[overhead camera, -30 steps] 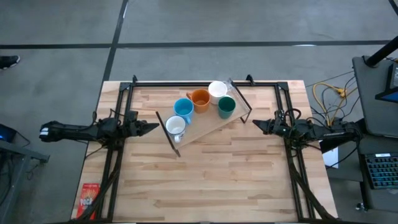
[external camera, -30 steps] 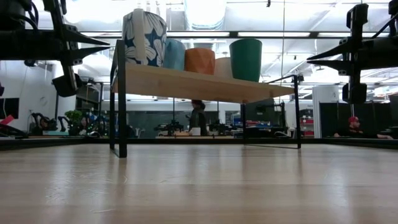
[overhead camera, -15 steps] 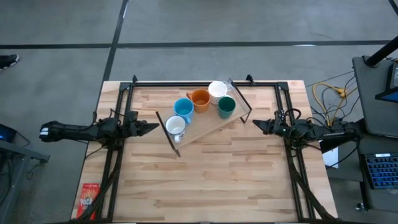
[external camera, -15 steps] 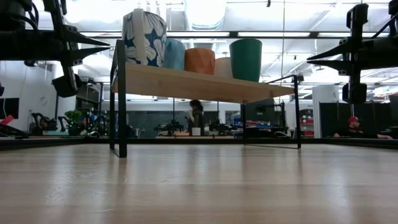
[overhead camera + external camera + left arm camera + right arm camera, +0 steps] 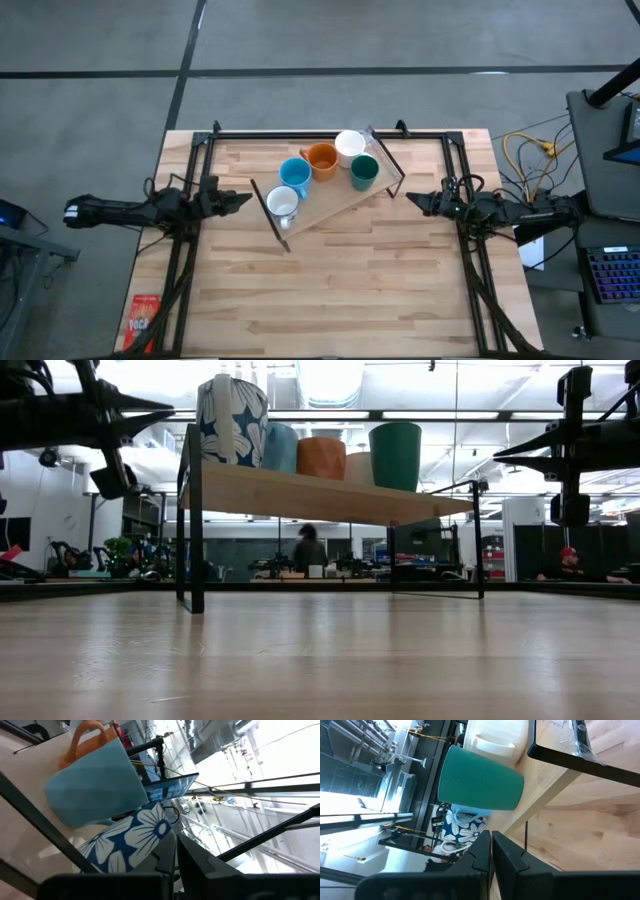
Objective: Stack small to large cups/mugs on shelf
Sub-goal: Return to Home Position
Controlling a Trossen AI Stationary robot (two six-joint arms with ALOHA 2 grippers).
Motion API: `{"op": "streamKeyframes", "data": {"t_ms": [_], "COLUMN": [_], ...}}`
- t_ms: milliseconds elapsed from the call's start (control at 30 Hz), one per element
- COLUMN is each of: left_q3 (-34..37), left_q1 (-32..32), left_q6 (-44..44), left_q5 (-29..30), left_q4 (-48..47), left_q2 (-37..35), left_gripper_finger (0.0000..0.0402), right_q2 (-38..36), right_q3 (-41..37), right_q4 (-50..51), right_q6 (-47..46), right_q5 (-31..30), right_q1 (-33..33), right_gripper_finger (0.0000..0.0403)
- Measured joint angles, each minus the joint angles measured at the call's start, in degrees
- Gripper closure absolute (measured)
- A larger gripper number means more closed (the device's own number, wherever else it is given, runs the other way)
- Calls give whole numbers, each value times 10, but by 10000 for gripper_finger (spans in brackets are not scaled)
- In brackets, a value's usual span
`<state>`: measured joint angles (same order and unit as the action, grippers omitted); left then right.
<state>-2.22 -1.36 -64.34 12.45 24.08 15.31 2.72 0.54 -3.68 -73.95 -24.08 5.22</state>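
The light-wood shelf (image 5: 330, 205) stands slantwise on its black wire legs at the table's far middle. Five mugs stand on it: a blue-flowered white one (image 5: 283, 203), a light blue one (image 5: 294, 173), an orange one (image 5: 322, 158), a white one (image 5: 350, 146) and a teal green one (image 5: 364, 171). My left gripper (image 5: 247, 198) is shut and empty, left of the shelf and level with the flowered mug (image 5: 130, 840). My right gripper (image 5: 408, 198) is shut and empty, right of the shelf, pointing at the teal mug (image 5: 480, 780).
Black frame rails (image 5: 330, 133) run along the table's far edge and down both sides. A red packet (image 5: 143, 320) lies on the table at the near left corner. Cables (image 5: 530, 160) and a keyboard (image 5: 610, 275) sit to the right. Bare tabletop (image 5: 330, 290) lies in front of the shelf.
My left gripper has risen a little, staying shut. The mugs and the shelf have stayed where they were.
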Motion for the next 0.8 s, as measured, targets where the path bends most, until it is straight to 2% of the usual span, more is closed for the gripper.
{"op": "streamKeyframes", "data": {"t_ms": [233,800], "left_q3": [0,0], "left_q1": [0,0], "left_q6": [0,2], "left_q5": [0,0], "left_q4": [7,10], "left_q2": [-1,-1], "left_gripper_finger": [398,398], "right_q2": [0,0], "right_q3": [0,0], "right_q4": [-2,-2], "right_q6": [-11,-206], "right_q5": [0,0], "right_q1": [0,0], "right_gripper_finger": [394,394]}}
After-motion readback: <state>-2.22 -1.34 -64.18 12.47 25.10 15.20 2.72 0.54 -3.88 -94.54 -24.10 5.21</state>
